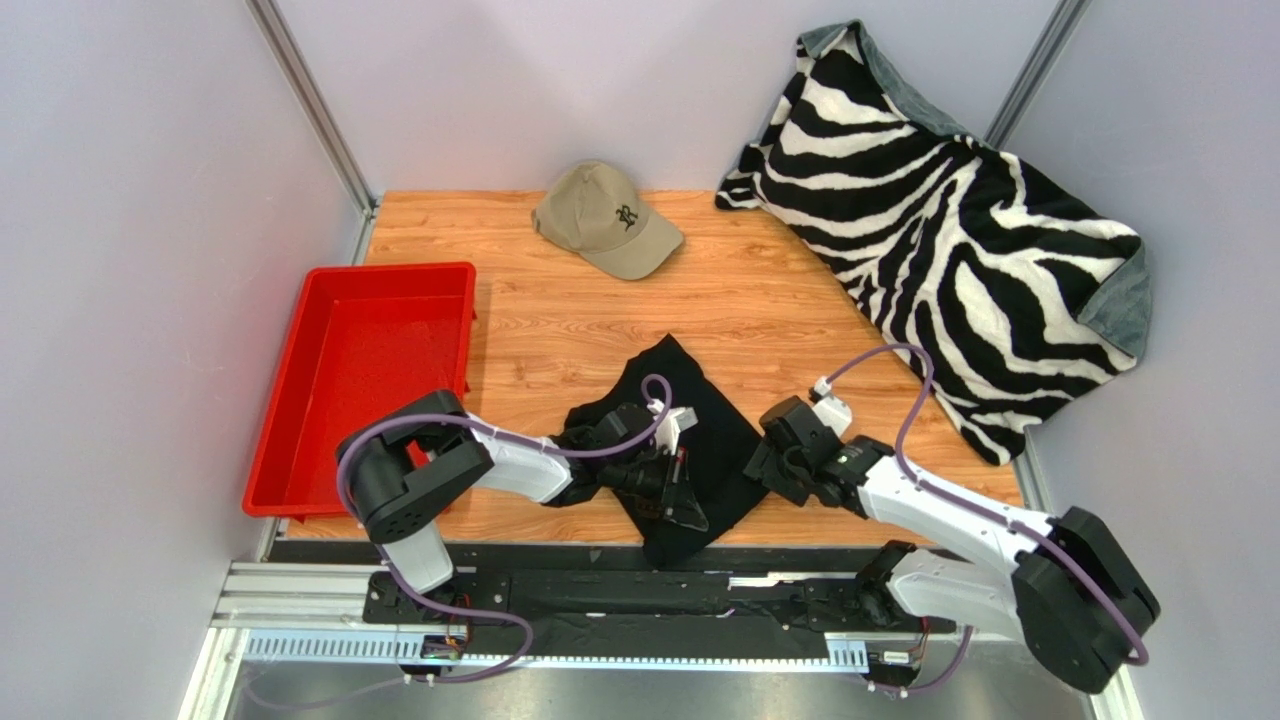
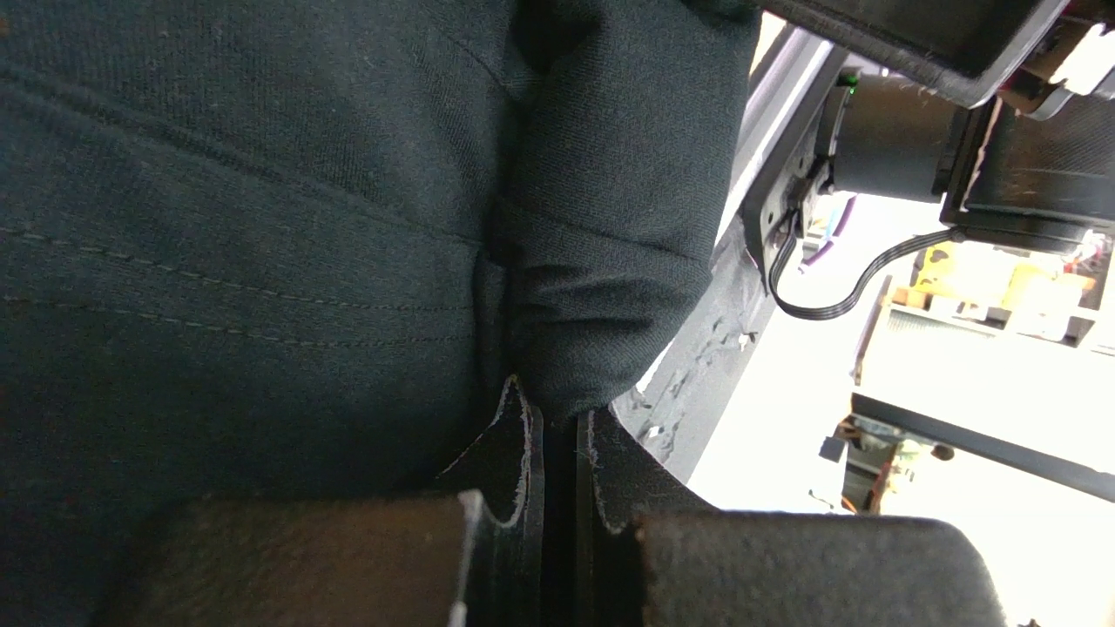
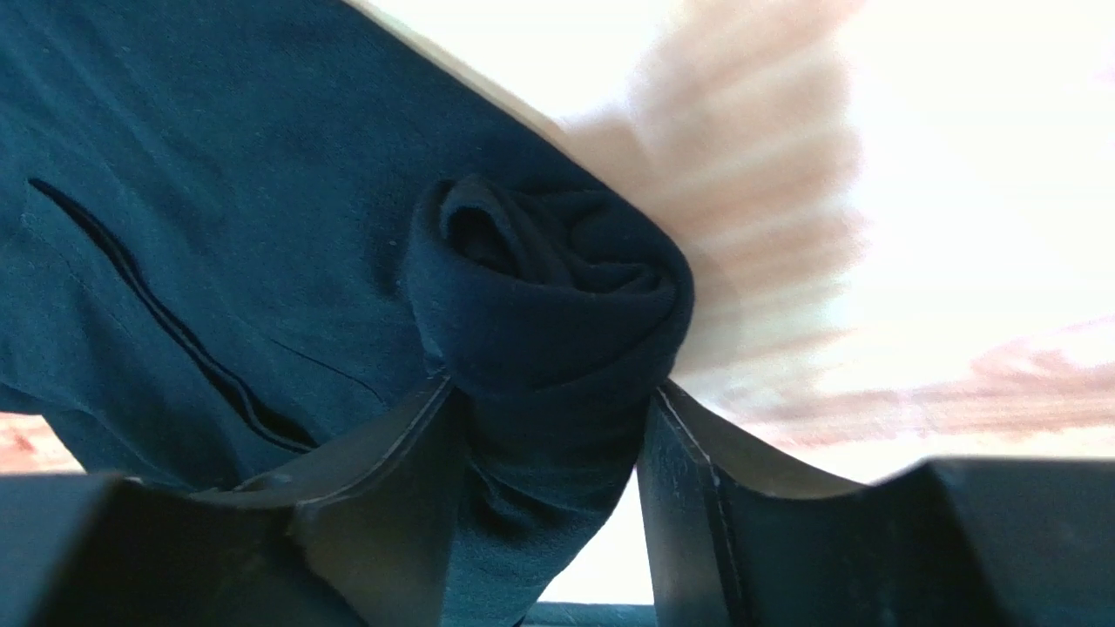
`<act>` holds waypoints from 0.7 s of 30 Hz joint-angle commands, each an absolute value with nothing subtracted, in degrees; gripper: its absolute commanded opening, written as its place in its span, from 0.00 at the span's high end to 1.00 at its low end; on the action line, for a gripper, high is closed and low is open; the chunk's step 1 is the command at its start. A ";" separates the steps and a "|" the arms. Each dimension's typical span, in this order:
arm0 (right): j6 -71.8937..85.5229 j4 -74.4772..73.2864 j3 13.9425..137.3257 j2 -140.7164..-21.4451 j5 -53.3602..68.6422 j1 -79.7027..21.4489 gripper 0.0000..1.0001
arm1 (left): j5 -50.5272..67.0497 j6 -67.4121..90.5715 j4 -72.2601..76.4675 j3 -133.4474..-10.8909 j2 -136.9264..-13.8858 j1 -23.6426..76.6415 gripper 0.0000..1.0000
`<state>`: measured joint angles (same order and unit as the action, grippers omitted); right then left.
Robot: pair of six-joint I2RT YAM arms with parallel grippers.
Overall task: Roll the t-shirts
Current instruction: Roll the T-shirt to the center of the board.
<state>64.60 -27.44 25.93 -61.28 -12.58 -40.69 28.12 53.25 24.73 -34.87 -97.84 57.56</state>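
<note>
While left gripper [image 2: 556, 416] pinches black t-shirt [image 1: 721, 435], right gripper [image 3: 550, 392] is closing around its rolled end; axis runs between them, lower centre.

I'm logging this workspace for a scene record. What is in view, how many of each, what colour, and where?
table: one, orange-brown wood grain, in front of the arms.
t-shirt: one, black, near middle of the table, partly rolled.
cap: one, tan, far middle of the table.
tray: one, red, left side of the table.
blanket: one, black-and-white zebra stripes, far right corner.
left claw: one, black, shut on a fold of the t-shirt.
right claw: one, black, closing around the t-shirt's rolled end.
</note>
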 commanded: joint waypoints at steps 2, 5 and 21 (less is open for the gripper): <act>59.52 -24.70 30.93 -66.61 -15.73 -36.84 0.57 | 30.85 47.20 20.32 -38.22 -100.89 52.74 1.00; 56.52 -24.08 34.00 -68.55 -15.38 -32.27 0.63 | 32.86 44.22 17.51 -42.53 -103.44 50.28 1.00; 40.17 -38.31 52.55 -83.84 -9.59 -25.93 0.79 | 31.74 37.62 8.10 -44.65 -92.30 47.46 0.62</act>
<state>45.34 -33.28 48.42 -80.90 -8.78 -27.42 33.69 42.52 16.21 -45.25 -100.09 46.92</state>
